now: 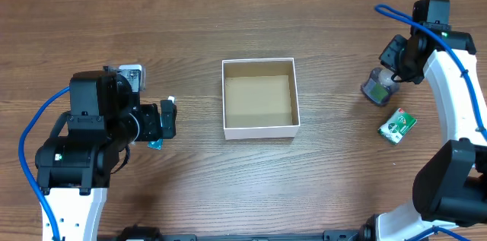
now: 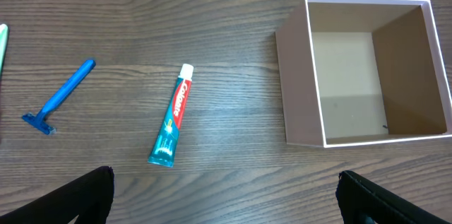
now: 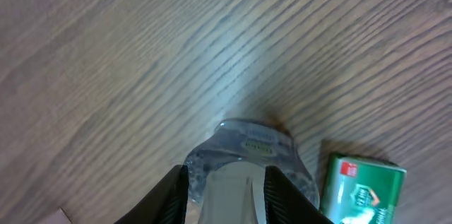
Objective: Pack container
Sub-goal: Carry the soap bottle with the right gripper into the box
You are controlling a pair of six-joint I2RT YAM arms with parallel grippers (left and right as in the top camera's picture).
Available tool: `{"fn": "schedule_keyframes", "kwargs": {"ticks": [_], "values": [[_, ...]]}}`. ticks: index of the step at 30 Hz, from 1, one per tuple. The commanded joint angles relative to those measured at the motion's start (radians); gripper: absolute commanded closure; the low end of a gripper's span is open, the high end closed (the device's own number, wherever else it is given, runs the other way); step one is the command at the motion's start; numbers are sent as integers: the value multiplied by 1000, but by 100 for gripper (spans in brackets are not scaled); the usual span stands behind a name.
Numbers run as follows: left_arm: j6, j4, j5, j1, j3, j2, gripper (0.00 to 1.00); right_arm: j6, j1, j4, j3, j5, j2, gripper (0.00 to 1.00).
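- Container [image 1: 259, 130] sits mid-table [image 1: 335, 188] between your two arms, open side up. Its brown inside is bare, so nothing is packed yet.
- Your right gripper [image 3: 229, 185] straddles the small dark bottle [image 1: 375, 89], one finger on each side. The pads press on it.
- From that gripper the container lies toward the robot's left, well apart, so I judge the carry runs straight across to the centre.
- Your left gripper [image 2: 224, 199] is spread wide and holds nothing. It is the nearer of the two to the container.
- The toothpaste tube [image 2: 173, 114] lies just by the left gripper, its long axis roughly parallel to the container wall facing it.
- A green packet [image 1: 397, 125] lies near the bottle.
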Motion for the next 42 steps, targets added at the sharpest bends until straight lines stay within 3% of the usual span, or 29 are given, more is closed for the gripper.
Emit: {"fn": "schedule_keyframes", "kwargs": {"ticks": [1,12,21,34,42], "values": [[-10,-1,15,6,24,2,0,-80,62,-16,82,5,-148,96],[-10,-1,11,6,24,2,0,-174,427,-52,115,-48,-383,96],[-11,0,11,6,24,2,0,-139,726,13,113,1,-311,96],[-10,-2,11,6,24,2,0,-120,755,294,113,-69,-45,96],[-10,-2,11,6,24,2,0,-117,767,373,113,-78,82,96]]}}
